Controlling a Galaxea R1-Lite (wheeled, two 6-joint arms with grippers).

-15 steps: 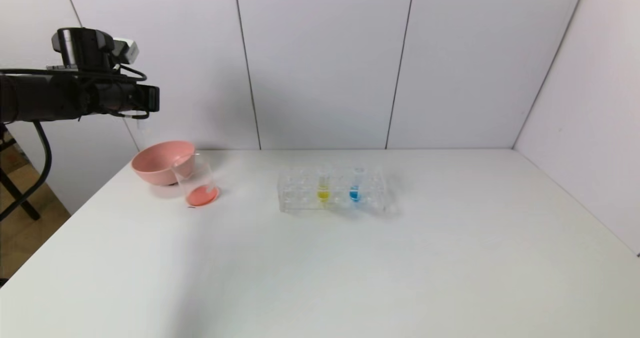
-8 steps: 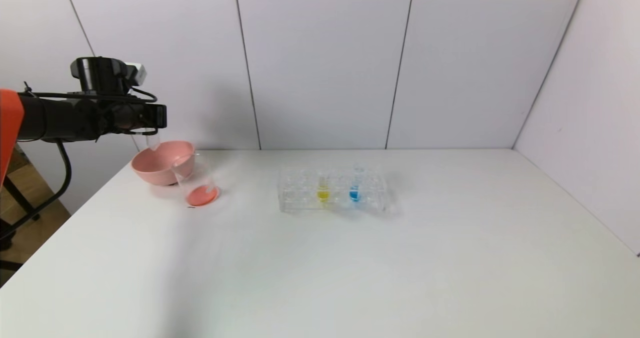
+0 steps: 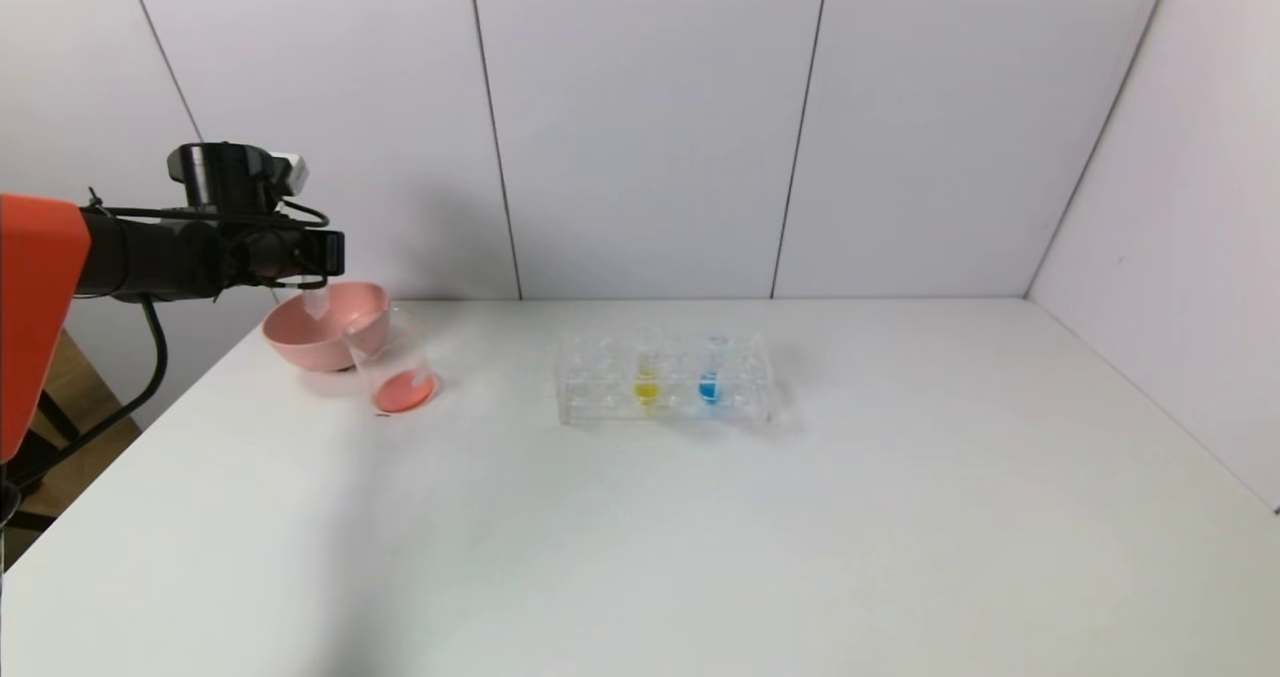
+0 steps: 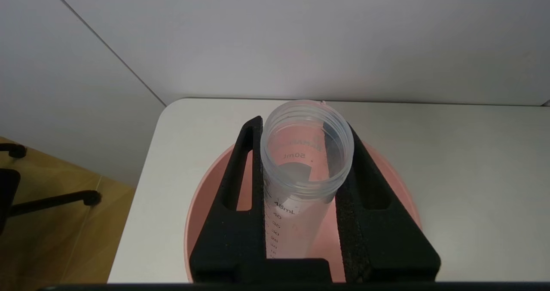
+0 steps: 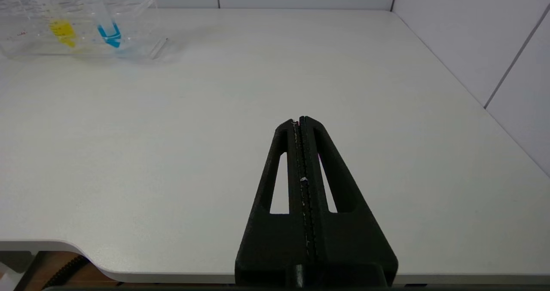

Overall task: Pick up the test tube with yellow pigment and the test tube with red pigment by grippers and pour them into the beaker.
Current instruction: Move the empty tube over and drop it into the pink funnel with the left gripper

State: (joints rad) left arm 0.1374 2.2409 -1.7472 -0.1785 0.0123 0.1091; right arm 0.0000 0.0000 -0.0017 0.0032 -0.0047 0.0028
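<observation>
Risk here was, in my judgement, that the empty test tube (image 4: 306, 162) might knock the rim of the pink bowl (image 3: 325, 325) or fall beside it, if the left gripper (image 4: 300, 153) released too far to one side. This gripper was clamped on the tube just over the bowl. The beaker (image 3: 392, 365) with red liquid stood touching the bowl. The test tube with yellow pigment (image 3: 647, 375) stood in the rack (image 3: 665, 382), well apart. The right gripper (image 5: 300, 123) was closed and empty over the tabletop (image 3: 640, 517).

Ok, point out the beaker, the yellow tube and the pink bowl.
beaker (image 3: 395, 369), head view, clear side wall.
yellow tube (image 3: 647, 388), head view, yellow liquid at its bottom.
pink bowl (image 3: 312, 342), head view, outer wall.
</observation>
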